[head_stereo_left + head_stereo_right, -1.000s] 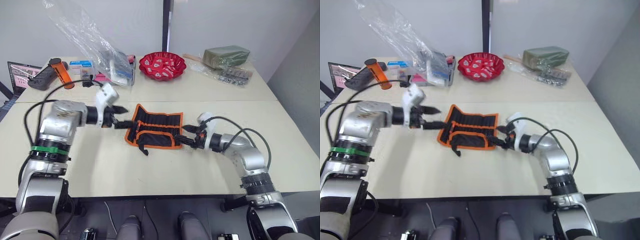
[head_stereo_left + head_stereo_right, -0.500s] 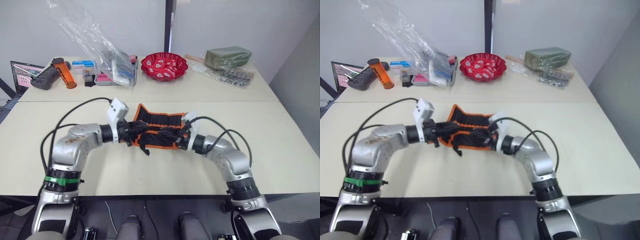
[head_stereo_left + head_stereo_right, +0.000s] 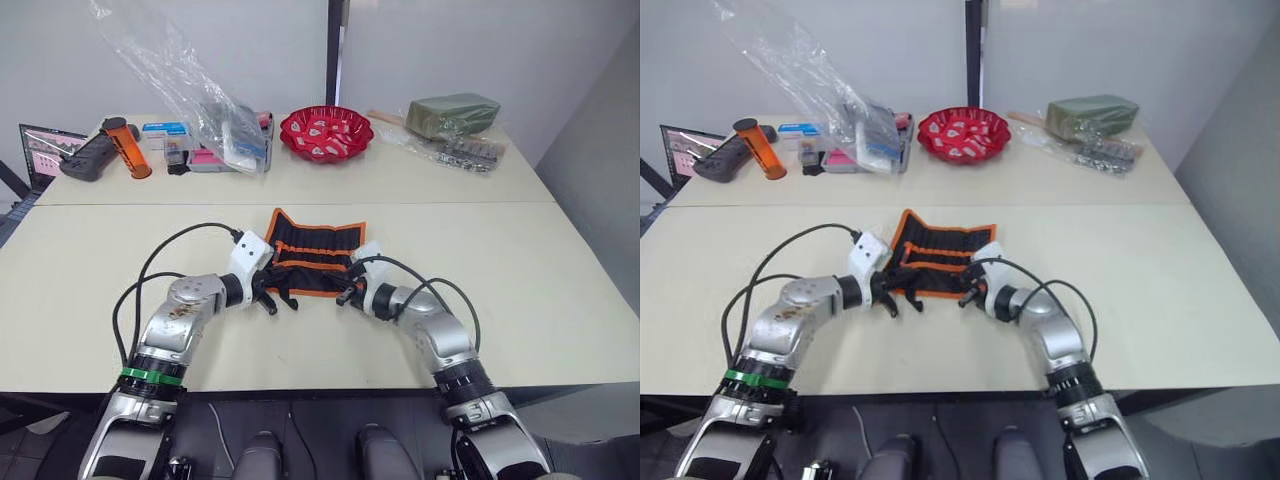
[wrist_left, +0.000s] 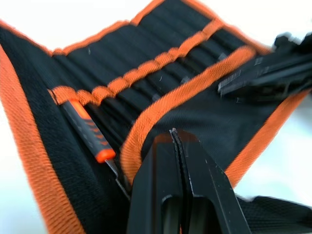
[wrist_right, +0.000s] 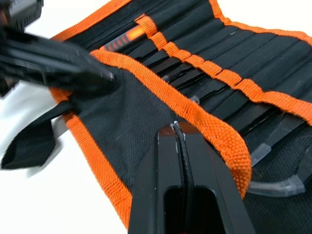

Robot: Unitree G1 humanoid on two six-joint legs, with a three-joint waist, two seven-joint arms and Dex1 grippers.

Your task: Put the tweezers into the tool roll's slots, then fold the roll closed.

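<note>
The tool roll [image 3: 315, 252] is lying open on the near table [image 3: 560, 300], its near flap partly doubled over so the orange-edged fold is covering the lower part of the slots [image 4: 146, 73]. The left gripper [image 4: 176, 134] is over that folded flap with fingers pressed together; the right gripper [image 5: 176, 127] is doing likewise at the opposite end. Tweezers [image 5: 204, 87] are sitting in the pockets. The strap [image 3: 283, 297] is trailing off the near edge.
</note>
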